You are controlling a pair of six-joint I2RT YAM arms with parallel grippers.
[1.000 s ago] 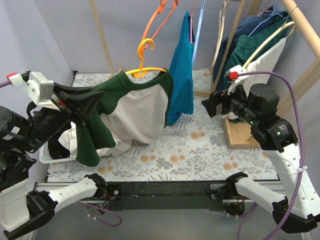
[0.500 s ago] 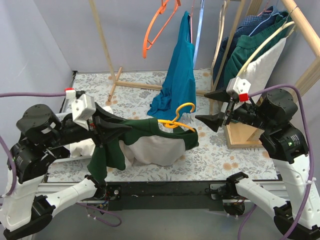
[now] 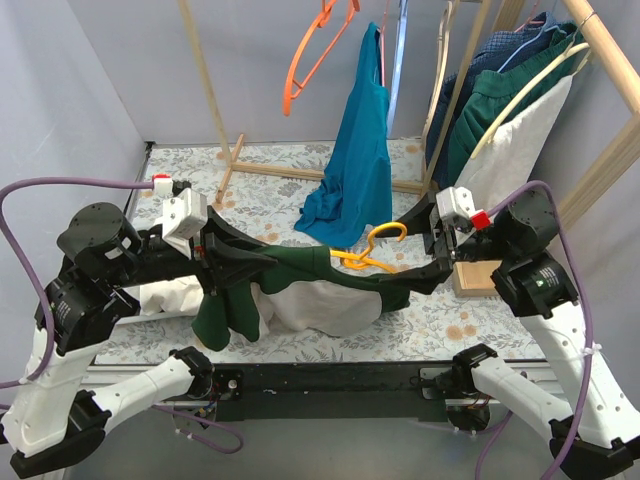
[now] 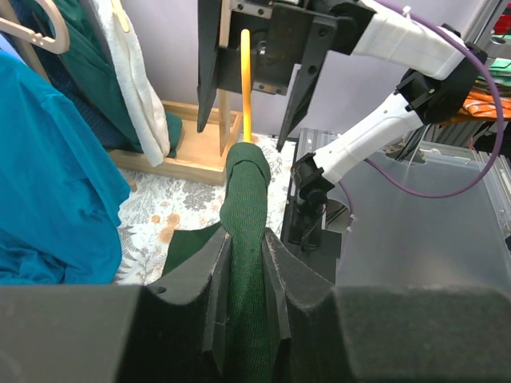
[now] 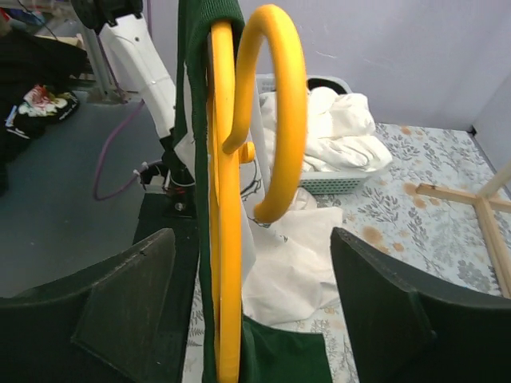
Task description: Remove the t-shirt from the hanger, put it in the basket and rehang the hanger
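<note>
The green and white t-shirt [image 3: 312,296] sags over the table, still on the yellow hanger [image 3: 366,257]. My left gripper [image 3: 252,266] is shut on the shirt's green shoulder [image 4: 246,239], and the fabric is pinched between its jaws. The hanger arm [image 4: 245,80] sticks out beyond the fabric. My right gripper [image 3: 425,262] is open. Its jaws stand on either side of the hanger's arm [image 5: 226,239], with the hook [image 5: 277,112] just ahead, and do not touch it. Green fabric [image 5: 192,159] lies along the hanger arm.
A teal shirt [image 3: 360,150] and an orange hanger [image 3: 312,52] hang from the wooden rack behind. More clothes [image 3: 510,110] hang at the right, above a wooden base [image 3: 478,276]. A white basket [image 5: 339,182] of white laundry sits at the table's left.
The shirt and hanger came down off the rack but are still well above the table. My left gripper moved right with the shirt. My right gripper moved in around the hanger's end.
</note>
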